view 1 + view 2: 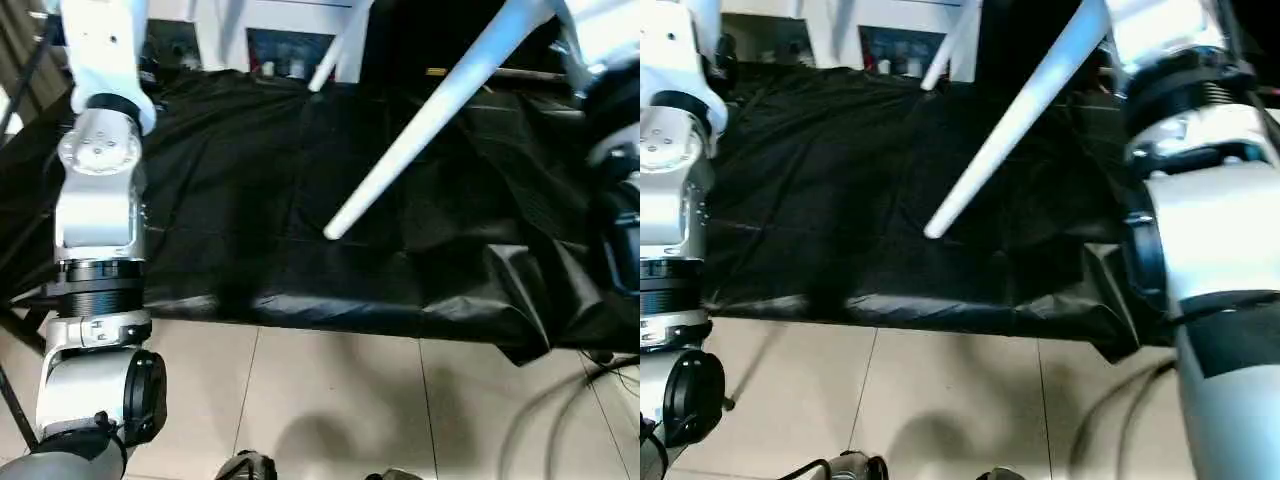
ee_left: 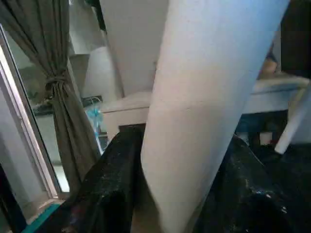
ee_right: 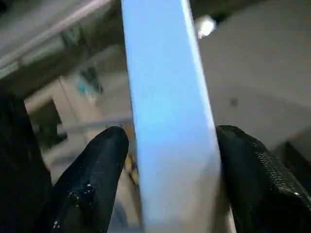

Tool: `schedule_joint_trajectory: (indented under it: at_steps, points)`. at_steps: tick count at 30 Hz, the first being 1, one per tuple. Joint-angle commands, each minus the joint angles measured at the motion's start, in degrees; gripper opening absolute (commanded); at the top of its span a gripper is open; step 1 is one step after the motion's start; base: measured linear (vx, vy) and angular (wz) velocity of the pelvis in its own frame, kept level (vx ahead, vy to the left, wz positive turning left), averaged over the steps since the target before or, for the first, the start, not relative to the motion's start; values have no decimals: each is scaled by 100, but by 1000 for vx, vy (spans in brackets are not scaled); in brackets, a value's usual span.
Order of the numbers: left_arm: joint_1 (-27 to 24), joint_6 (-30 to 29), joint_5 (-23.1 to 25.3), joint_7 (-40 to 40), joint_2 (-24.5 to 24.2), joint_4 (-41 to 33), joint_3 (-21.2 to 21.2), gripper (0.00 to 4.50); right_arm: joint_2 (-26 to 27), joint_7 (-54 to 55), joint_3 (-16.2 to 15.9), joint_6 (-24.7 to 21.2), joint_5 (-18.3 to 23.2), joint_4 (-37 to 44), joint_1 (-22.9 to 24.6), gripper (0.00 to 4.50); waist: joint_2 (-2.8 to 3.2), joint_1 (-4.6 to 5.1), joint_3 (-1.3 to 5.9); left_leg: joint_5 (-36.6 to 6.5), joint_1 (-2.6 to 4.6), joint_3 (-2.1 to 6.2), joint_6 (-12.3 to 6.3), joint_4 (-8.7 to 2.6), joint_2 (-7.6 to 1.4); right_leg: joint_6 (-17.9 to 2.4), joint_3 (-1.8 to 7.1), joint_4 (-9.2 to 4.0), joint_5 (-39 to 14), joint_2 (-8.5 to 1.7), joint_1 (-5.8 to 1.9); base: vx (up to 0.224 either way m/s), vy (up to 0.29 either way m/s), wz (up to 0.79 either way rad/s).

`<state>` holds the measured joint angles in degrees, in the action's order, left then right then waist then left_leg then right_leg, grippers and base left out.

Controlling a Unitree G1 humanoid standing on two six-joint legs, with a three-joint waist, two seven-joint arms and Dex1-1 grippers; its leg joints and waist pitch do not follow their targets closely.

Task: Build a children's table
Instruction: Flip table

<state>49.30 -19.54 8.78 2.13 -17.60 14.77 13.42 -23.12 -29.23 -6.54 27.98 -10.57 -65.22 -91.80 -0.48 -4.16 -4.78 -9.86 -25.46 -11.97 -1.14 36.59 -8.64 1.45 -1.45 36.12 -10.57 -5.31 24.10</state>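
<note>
**Table lifted, legs on, finish not confirmed**

Held up off the bench (image 1: pixel 250 200), apparently: a long white leg (image 1: pixel 420 130) slanting down from upper right in the head views, free tip hanging above the black drape and touching nothing. A second leg (image 1: pixel 335 55) angling down further back, tip near the far edge of the drape. Upper ends of both lost beyond the frame, so seating in the sockets impossible to check.

Left pincer (image 2: pixel 184 194) clamped on a thick white tube, one black finger (image 2: pixel 112 184) hard against each side (likely another leg). Right pincer (image 3: pixel 170 184) loosening on a long white leg, fingers (image 3: pixel 92 179) on both sides.

Judged from this: well along. At least two legs seemingly attached, the whole table raised in the left arm, nothing loose left on the drape. Remaining, by guess: confirming all four legs screwed tight, turning the table upright, setting it down on the floor (image 1: pixel 330 400) or bench. Count of fitted legs not settled from here.
</note>
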Motion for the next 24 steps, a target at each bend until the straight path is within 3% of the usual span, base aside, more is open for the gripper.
schedule_joint_trajectory:
  at_steps: [1,6,8,11,13,15,18,21,22,23,24]
  points:
    - [45,10,-79,18,15,-165,-139,188,37,-39,167,390,172,60,-47,310,65,21,564,-1018,320,217,-253,-390,-402,-1725,115,-214,158,-244,-194,0,0,0]
    - [63,12,-20,29,5,-179,-201,182,96,-57,230,724,216,-106,-12,310,78,-28,547,-1269,338,216,-168,-409,-412,-1703,105,-242,-132,-244,-181,0,0,0]
    - [70,7,-2,42,-9,-194,-233,181,109,-185,284,720,312,-167,4,336,85,-30,547,-1400,351,216,-98,-417,-416,-1687,99,-250,-217,-243,-179,0,0,0]
    - [60,-25,-6,20,-44,-211,-269,178,187,-585,463,866,646,-163,64,349,73,-29,552,-1376,324,227,-68,-422,-422,-1667,92,-232,-131,-261,-206,0,0,0]
    - [40,-40,-9,9,-78,-212,-287,177,390,-1256,655,1054,1165,109,267,378,55,-31,556,-1340,298,226,-182,-410,-427,-1662,98,-226,-14,-298,-235,0,0,0]
    - [21,-51,-8,8,-111,-213,-297,177,756,-1974,782,768,1853,704,667,386,58,-42,574,-1033,296,226,-426,-399,-446,-1674,93,-200,315,-314,-255,0,0,0]
    - [4,-44,7,18,-136,-222,-305,174,976,-1846,527,548,1827,1198,1276,421,59,-59,608,-519,315,222,-547,-374,-451,-1839,58,-152,605,-286,-237,0,0,0]
    - [-8,-52,10,28,-155,-236,-307,174,1256,-1293,469,123,1823,1655,2112,425,67,-94,603,-565,346,203,-365,-412,-450,-1784,60,-183,382,-286,-226,0,0,0]
    - [-23,-58,4,39,-173,-246,-306,173,1493,-892,513,-197,1912,2046,2811,430,85,-90,604,-657,368,211,-242,-442,-453,-1719,55,-210,248,-278,-224,0,0,0]
    - [-23,-58,4,39,-173,-246,-306,173,1493,-892,513,-197,1912,2046,2811,441,84,-89,608,-732,372,207,-182,-453,-452,-1693,54,-205,195,-280,-215,0,0,0]
    - [-37,-63,10,47,-185,-251,-323,172,1654,-555,595,-444,1970,2351,3422,447,69,-69,628,-806,369,223,-67,-463,-445,-1666,47,-209,129,-284,-241,0,0,0]
